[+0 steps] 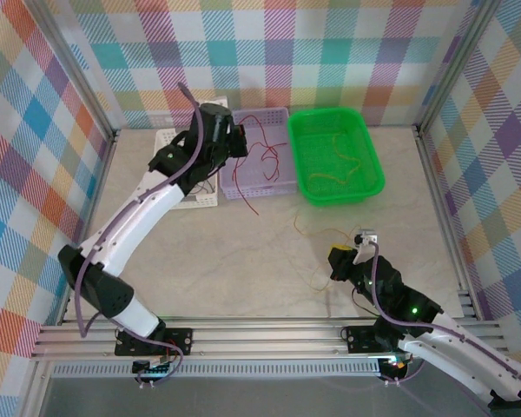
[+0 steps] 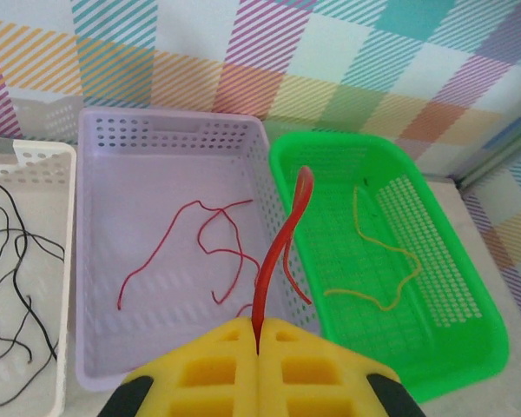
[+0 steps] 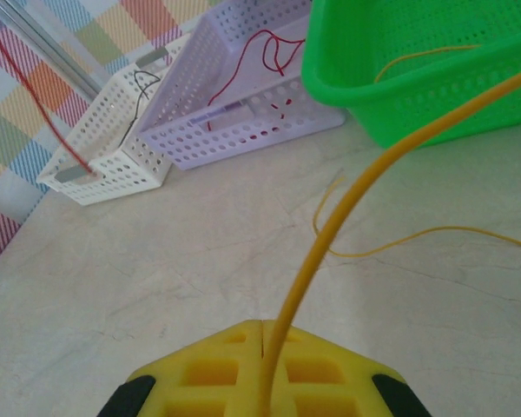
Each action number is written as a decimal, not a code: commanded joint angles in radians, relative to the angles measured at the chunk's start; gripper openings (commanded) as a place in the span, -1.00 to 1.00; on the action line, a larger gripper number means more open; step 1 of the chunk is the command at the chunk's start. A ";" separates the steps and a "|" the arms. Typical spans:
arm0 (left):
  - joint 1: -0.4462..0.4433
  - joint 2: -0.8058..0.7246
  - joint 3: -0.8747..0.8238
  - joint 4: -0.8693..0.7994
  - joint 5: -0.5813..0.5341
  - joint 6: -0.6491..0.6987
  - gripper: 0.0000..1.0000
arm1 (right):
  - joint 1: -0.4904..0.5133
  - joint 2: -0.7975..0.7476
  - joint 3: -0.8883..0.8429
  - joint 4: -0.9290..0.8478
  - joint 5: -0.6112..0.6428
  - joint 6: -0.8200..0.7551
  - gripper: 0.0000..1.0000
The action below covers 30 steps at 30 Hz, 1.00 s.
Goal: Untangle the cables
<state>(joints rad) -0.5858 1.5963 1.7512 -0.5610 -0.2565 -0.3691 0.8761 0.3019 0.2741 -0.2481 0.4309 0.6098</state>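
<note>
While the left hand [image 2: 259, 334] pinches a red cable [image 2: 282, 252] over the purple basket [image 2: 169, 130], the right hand [image 3: 262, 334] pinches a yellow cable [image 3: 356, 191]. Likely next: drop red, then carry yellow far-right.

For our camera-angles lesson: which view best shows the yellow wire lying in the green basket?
The left wrist view: the yellow wire lies whole and sharp on the floor of the green basket. The top view shows the wire small and faint; the right wrist view catches a short stretch above the rim.
</note>
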 commanded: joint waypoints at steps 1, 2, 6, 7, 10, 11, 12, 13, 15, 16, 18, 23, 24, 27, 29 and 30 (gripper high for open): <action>0.031 0.065 0.072 0.053 -0.014 0.024 -1.00 | -0.005 -0.005 0.035 -0.021 0.013 -0.030 -1.00; 0.039 0.088 0.091 0.052 -0.010 0.025 -1.00 | -0.005 -0.002 0.039 -0.023 0.010 -0.033 -1.00; 0.065 0.175 0.157 0.054 -0.007 0.025 -1.00 | -0.005 0.012 0.045 -0.020 -0.004 -0.039 -1.00; 0.072 0.201 0.176 0.054 -0.011 0.027 -1.00 | -0.005 0.016 0.045 -0.017 -0.008 -0.038 -1.00; 0.093 0.278 0.251 0.035 -0.018 0.023 -1.00 | -0.005 0.033 0.049 -0.008 -0.024 -0.039 -1.00; 0.102 0.304 0.277 0.024 -0.020 0.018 -1.00 | -0.005 0.039 0.051 -0.008 -0.029 -0.040 -1.00; 0.105 0.324 0.297 0.024 -0.030 0.019 -1.00 | -0.005 0.044 0.052 -0.006 -0.033 -0.039 -1.00; 0.110 0.345 0.315 0.029 -0.045 0.020 -1.00 | -0.005 0.049 0.053 -0.003 -0.037 -0.040 -1.00; 0.121 0.387 0.350 0.032 -0.064 0.019 -1.00 | -0.005 0.056 0.054 0.002 -0.045 -0.041 -1.00; 0.126 0.408 0.373 0.031 -0.082 0.019 -1.00 | -0.004 0.060 0.054 0.005 -0.049 -0.042 -1.00; 0.137 0.445 0.411 0.031 -0.103 0.008 -1.00 | -0.005 0.064 0.054 0.006 -0.051 -0.045 -1.00; 0.152 0.511 0.449 0.065 -0.152 -0.026 -1.00 | -0.005 0.078 0.046 0.018 -0.064 -0.053 -1.00; 0.152 0.520 0.448 0.073 -0.169 -0.029 -1.00 | -0.005 0.081 0.044 0.023 -0.066 -0.056 -1.00; 0.156 0.556 0.452 0.079 -0.185 -0.049 -1.00 | -0.005 0.092 0.034 0.039 -0.076 -0.060 -1.00; 0.155 0.583 0.446 0.074 -0.187 -0.059 -1.00 | -0.005 0.101 0.028 0.047 -0.077 -0.065 -1.00; 0.156 0.593 0.438 0.075 -0.192 -0.067 -1.00 | -0.005 0.104 0.025 0.050 -0.077 -0.065 -1.00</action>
<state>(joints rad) -0.4423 2.1540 2.1738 -0.5152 -0.4099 -0.4042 0.8761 0.3988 0.2878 -0.2390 0.3656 0.5659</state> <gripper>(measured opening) 0.042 0.071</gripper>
